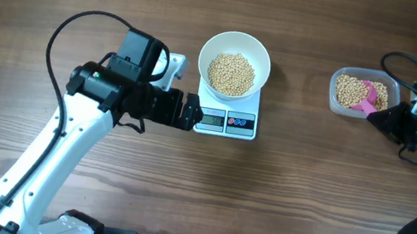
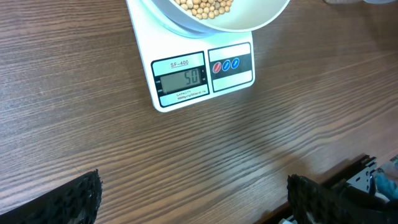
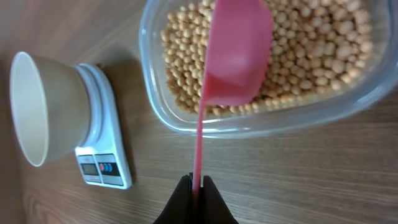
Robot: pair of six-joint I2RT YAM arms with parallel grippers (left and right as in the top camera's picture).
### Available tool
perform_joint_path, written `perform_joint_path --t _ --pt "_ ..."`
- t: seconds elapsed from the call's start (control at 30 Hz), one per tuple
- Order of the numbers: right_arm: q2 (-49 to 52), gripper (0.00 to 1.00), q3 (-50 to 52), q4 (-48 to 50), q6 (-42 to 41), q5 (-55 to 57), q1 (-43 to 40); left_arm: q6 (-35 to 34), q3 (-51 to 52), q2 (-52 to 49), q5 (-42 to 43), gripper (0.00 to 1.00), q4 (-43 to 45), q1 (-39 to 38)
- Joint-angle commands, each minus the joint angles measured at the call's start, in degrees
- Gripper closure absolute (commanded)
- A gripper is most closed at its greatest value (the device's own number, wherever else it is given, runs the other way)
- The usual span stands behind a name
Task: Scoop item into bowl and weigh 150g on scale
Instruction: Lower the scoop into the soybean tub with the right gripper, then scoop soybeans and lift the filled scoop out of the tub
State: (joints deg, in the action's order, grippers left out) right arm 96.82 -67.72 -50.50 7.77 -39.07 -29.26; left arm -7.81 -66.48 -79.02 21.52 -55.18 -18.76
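1. Right tool (image 3: 194,180) is pinching the pink scoop (image 3: 239,50) over the clear tub (image 3: 249,121), right of the scale (image 1: 226,121): refilling.
2. Left tool (image 1: 190,112) is hanging spread beside the scale.
3. Beans (image 1: 230,73) are lying in the bowl (image 1: 261,58) atop it; the next move is likely calling for another level scoopful.

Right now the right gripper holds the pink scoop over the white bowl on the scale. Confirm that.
Not quite. The right gripper is shut on the pink scoop, but the scoop is over the clear tub of beans, not the white bowl. The bowl does sit on the scale. The right wrist view shows it.
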Motion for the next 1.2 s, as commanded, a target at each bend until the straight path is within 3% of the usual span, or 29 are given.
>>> perform_joint_path --t 0.0,0.47,1.03,1.17 --pt "1.0 0.96 0.8 0.7 1.1 -7.2 0.2 0.0 0.2 -0.3 0.9 0.0 0.2 -0.3" --pt "1.0 0.96 0.8 0.7 -0.4 -8.0 -4.8 0.0 0.2 -0.3 0.9 0.0 0.2 -0.2" --pt "1.0 0.96 0.8 -3.2 1.3 -21.9 -12.1 0.0 0.2 -0.3 0.9 0.0 0.2 -0.2" --pt "1.0 0.96 0.8 -3.4 1.3 -29.7 -13.9 0.0 0.2 -0.3 0.9 0.0 0.2 -0.2"
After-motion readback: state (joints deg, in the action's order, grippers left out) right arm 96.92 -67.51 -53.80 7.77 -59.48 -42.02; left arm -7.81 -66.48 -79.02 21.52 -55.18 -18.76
